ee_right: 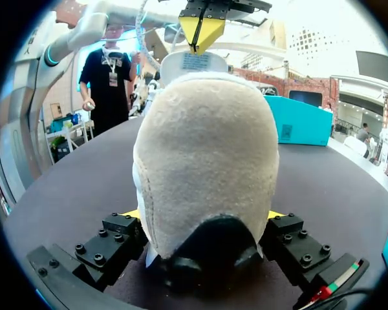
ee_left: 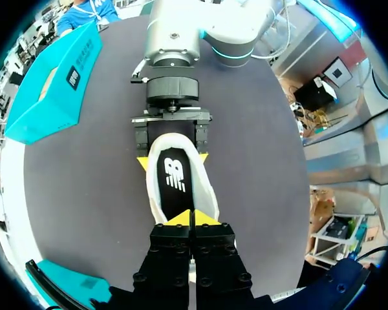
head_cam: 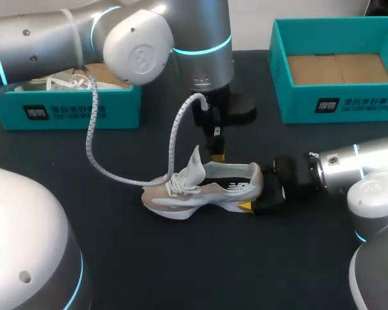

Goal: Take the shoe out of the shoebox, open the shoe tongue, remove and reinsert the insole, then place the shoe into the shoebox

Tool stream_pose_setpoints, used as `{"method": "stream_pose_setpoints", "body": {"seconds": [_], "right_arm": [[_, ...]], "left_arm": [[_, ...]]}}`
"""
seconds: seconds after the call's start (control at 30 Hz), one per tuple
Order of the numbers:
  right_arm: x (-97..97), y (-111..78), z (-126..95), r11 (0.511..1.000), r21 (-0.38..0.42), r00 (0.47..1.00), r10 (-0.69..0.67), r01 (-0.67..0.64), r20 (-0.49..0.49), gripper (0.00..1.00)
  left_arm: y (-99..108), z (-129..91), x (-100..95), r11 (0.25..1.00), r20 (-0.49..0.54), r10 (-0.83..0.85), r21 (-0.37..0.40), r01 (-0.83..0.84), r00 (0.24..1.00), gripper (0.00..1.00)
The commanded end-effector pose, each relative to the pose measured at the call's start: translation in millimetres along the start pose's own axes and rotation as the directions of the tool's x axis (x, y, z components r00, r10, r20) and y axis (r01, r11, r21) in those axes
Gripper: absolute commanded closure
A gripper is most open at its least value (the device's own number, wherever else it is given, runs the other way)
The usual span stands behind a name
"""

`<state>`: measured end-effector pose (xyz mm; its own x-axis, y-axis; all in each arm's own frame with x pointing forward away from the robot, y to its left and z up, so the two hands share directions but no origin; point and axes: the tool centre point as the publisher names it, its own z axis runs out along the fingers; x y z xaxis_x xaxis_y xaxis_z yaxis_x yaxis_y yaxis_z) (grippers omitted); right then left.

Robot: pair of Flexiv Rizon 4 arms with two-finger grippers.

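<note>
Our left gripper (ee_left: 193,218) hangs straight down over the shoe (head_cam: 200,187). Its two yellow tips are pressed together with no gap. They sit at the tongue (head_cam: 195,161) end of the shoe's opening. We cannot tell if they pinch something thin there or nothing at all.

Just under those tips lies the black insole (ee_left: 175,181), flat inside the shoe. It runs away from the tips toward the heel. The tongue stands up, pulled away from the opening, so we think the next step is to lift the insole out. For that, the left gripper is the nearer one, since it is right above the insole. We think it needs to open a little and go down into the shoe.

Our right gripper (ee_right: 204,214) comes in low from the right edge of the table (head_cam: 181,258). Its fingers squeeze the heel from both sides and hold the shoe steady.

The shoe stands on its sole near the middle of the table. It lies long-ways from left to right, with the toe toward the left edge and the heel toward the right edge.

Two boxes sit along the far edge. The left box (head_cam: 71,110) is by the far left corner. The right box (head_cam: 349,103) is by the far right corner. Both are well apart from the shoe.
</note>
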<state>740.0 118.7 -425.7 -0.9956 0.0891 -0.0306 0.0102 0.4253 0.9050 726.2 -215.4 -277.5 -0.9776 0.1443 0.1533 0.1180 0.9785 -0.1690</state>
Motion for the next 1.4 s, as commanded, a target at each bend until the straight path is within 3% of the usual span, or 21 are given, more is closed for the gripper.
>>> {"method": "stream_pose_setpoints", "body": {"seconds": [0.03,0.2,0.33,0.77,1.2,1.23,1.3,1.4], "right_arm": [[2.4,-3.9,4.2,1.000,0.001,1.000,0.000,0.000,0.002,1.00],[2.4,-3.9,4.2,1.000,0.001,1.000,0.000,0.000,0.002,1.00],[2.4,-3.9,4.2,1.000,0.001,1.000,0.000,0.000,0.002,1.00],[2.4,-3.9,4.2,1.000,0.001,1.000,0.000,0.000,0.002,1.00],[2.4,-3.9,4.2,1.000,0.001,1.000,0.000,0.000,0.002,1.00],[2.4,-3.9,4.2,1.000,0.001,1.000,0.000,0.000,0.002,1.00],[2.4,-3.9,4.2,1.000,0.001,1.000,0.000,0.000,0.002,1.00],[2.4,-3.9,4.2,1.000,0.001,1.000,0.000,0.000,0.002,1.00]], "left_arm": [[-4.2,20.3,-2.0,1.000,-0.004,0.016,0.001,-0.016,1.000,1.00],[-13.6,40.6,-3.6,0.999,-0.038,0.042,0.017,-0.041,0.998,1.00],[-18.8,57.9,-6.3,0.999,-0.042,0.052,-0.013,-0.053,0.998,1.00],[-15.5,98.8,-7.1,0.999,-0.088,0.035,-0.016,-0.037,0.995,1.00],[1.0,106.2,8.8,0.999,-0.061,0.035,-0.002,-0.035,0.998,1.00],[1.9,107.2,7.8,0.999,-0.058,0.033,-0.016,-0.034,0.998,0.82],[3.4,108.4,5.9,0.999,-0.049,0.031,-0.011,-0.032,0.998,0.59],[5.5,106.4,5.4,1.000,-0.044,0.029,-0.008,-0.029,0.999,0.56]]}}
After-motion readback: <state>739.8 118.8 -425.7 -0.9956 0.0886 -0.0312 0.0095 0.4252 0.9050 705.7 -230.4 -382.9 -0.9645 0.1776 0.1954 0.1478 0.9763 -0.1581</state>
